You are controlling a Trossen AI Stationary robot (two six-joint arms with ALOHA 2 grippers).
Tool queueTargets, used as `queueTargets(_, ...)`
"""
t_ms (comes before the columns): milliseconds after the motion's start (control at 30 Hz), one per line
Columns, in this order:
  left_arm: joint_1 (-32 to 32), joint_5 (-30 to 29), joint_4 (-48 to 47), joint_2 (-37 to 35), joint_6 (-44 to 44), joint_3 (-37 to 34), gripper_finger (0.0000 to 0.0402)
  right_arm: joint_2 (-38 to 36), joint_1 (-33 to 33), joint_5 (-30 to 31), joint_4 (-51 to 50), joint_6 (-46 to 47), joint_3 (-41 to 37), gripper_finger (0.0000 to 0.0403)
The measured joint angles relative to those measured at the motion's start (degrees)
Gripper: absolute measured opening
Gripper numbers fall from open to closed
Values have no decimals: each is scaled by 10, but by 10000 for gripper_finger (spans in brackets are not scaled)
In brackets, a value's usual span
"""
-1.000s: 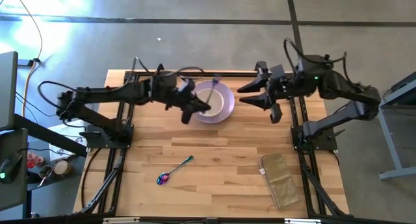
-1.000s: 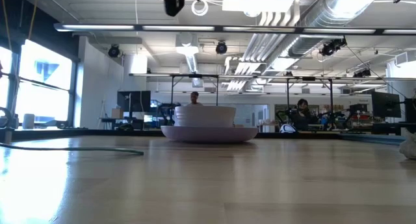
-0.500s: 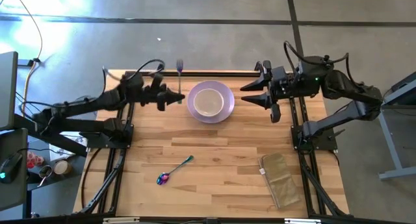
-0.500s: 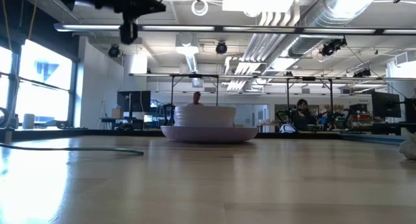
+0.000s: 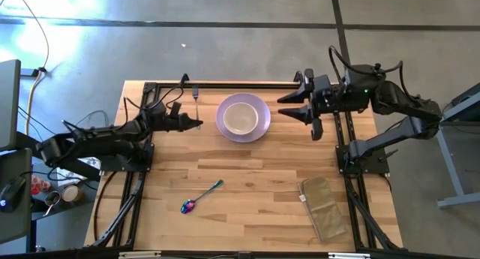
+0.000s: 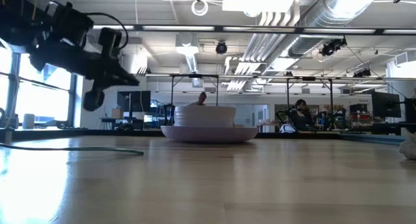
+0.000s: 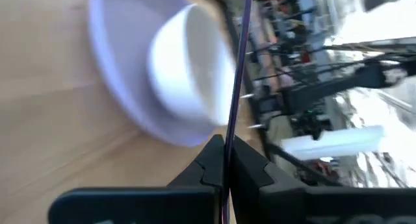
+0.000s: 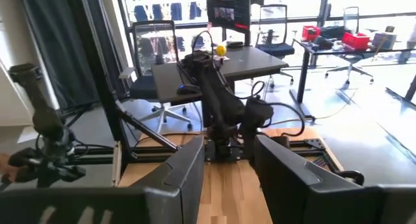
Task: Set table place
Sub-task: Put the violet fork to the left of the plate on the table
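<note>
The lavender plate (image 5: pixel 259 127) lies at the table's far middle with the cream bowl (image 5: pixel 241 118) standing in it; both also show in the low view, plate (image 6: pixel 209 134) and bowl (image 6: pixel 205 115). My left gripper (image 5: pixel 196 122) hovers just left of the plate, shut on the thin fork (image 5: pixel 196 100). The iridescent spoon (image 5: pixel 201 197) lies flat on the wood nearer the front. My right gripper (image 5: pixel 289 107) hovers open and empty just right of the plate. My left gripper pinches the fork's thin shaft (image 7: pixel 227 160) between its two fingers. The fingers come level from the table's left and lie across the fork. The fork's long free part (image 7: pixel 238 68) points toward the far edge, and the fork is lifted clear of the table.
A tan folded cloth (image 5: pixel 324 206) lies at the front right. A black frame (image 5: pixel 225 85) runs along the far edge, and the arm bases stand at the left and right sides. Bare wood (image 5: pixel 255 176) shows between plate and spoon.
My left gripper, still shut on the fork, has gone from above the plate toward the table's left edge and come down lower. The fork has gone with it, clear of the plate and bowl.
</note>
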Motion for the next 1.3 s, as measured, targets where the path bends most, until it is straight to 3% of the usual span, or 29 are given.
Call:
queueTargets(433, 14, -17, -19, 70, 8, -20, 0, 30, 0, 14, 2, 0, 0, 128)
queueTargets(800, 13, -58, -212, 80, 89, 79, 0, 29, 0, 24, 3, 15, 0, 128)
queueTargets(1100, 13, -49, -172, 98, 68, 55, 0, 30, 0, 23, -2, 0, 0, 128)
queueTargets(1300, 13, -57, 15, 142, -10, 16, 0, 29, 0, 22, -24, -11, 0, 128)
